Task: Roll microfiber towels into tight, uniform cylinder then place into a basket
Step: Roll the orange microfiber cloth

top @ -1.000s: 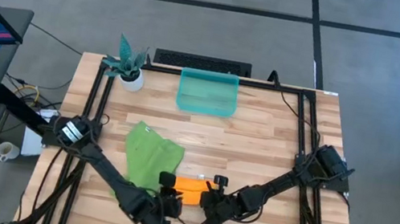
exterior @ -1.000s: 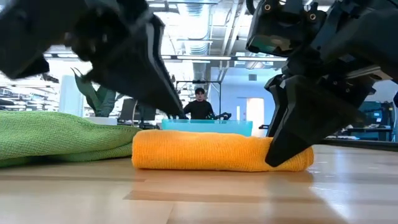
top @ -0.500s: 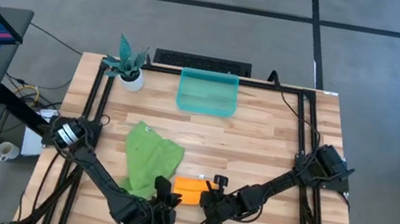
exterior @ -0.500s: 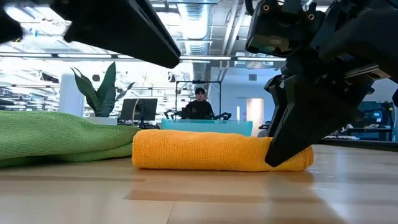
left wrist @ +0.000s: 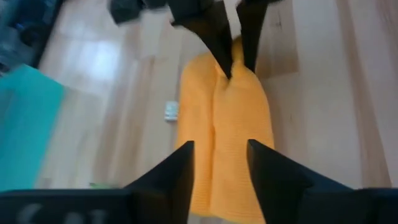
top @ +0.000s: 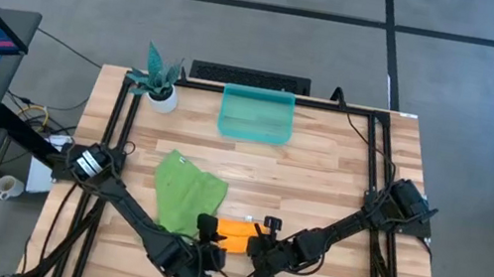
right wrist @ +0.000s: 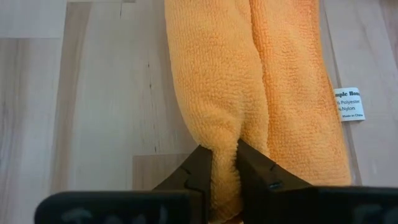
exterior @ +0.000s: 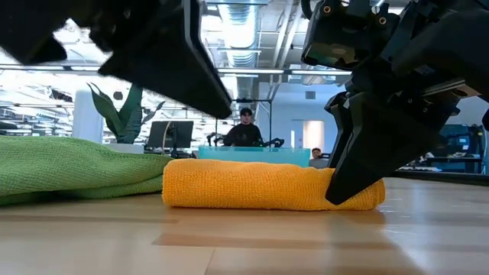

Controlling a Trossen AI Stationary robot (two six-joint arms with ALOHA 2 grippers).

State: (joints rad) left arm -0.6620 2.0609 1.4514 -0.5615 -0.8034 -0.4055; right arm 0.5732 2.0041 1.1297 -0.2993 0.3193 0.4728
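The orange towel point(top: 234, 229) is laid near the front edge of the desk point(top: 322, 171) as a low, doubled roll. One end is pinched by the right end effector point(right wrist: 224, 155), whose fingers are nearly closed on a fold of cloth; this hold probably serves to keep the roll from loosening. The left end effector point(left wrist: 219, 165) is held just above the opposite end with its fingers parted and nothing gripped, apparently positioned for a fresh grasp. A white care tag point(right wrist: 349, 104) is exposed beside the roll; "Polyester", "Nylon" and "Made in China" can be read on it. The green towel point(top: 186, 192) is left crumpled beside the roll, not yet rolled. The teal bin point(top: 256, 114) is set at the far edge, with no towel in it. A small potted plant point(top: 158, 78) is placed at the far left corner.
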